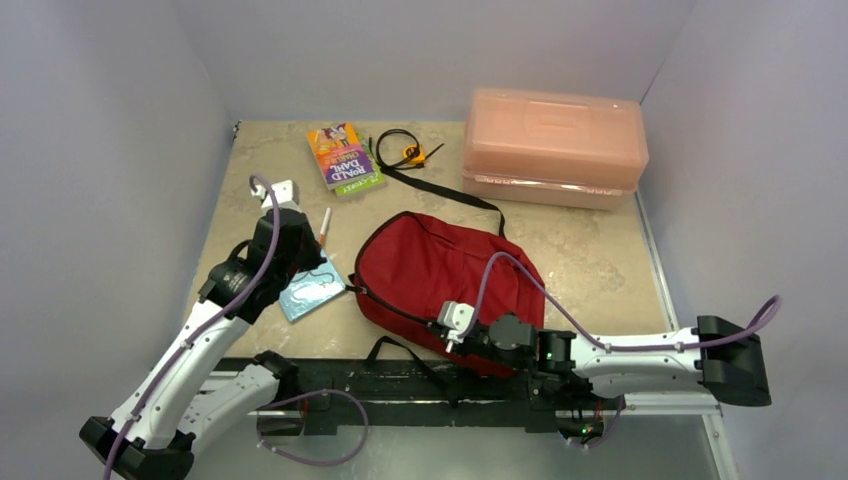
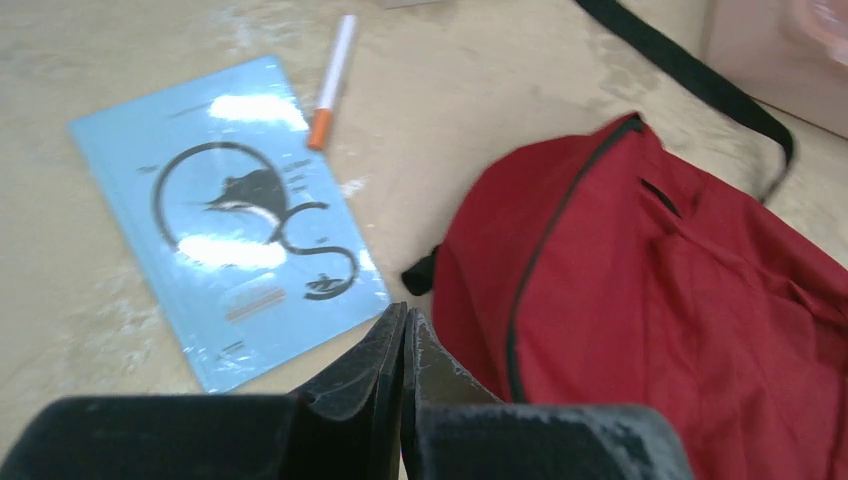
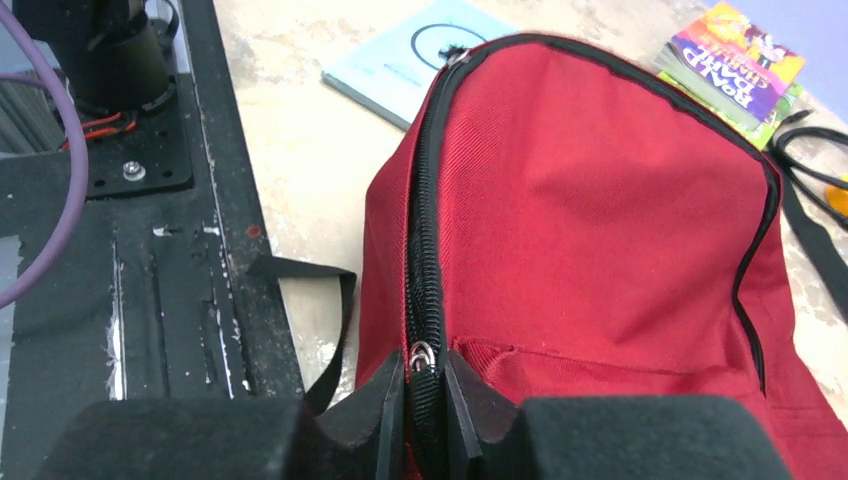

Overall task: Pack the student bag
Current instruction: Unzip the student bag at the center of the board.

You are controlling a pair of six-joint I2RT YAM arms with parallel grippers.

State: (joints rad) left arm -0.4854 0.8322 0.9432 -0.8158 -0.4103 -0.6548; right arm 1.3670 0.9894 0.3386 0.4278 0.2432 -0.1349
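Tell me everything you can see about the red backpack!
The student bag is dark red soft cloth with a black zipper, partly open, and black straps. It lies slumped and floppy on the table. The right gripper pinches its zipper at the near edge.

Soft, even light; left wrist view blurred.
White glare patches lie on the blue book (image 2: pixel 225 215) left of the bag (image 2: pixel 660 300), and that view is smeared. The right wrist view is crisp on the bag's weave, softer beyond it. From above, shadows under the bag are faint.
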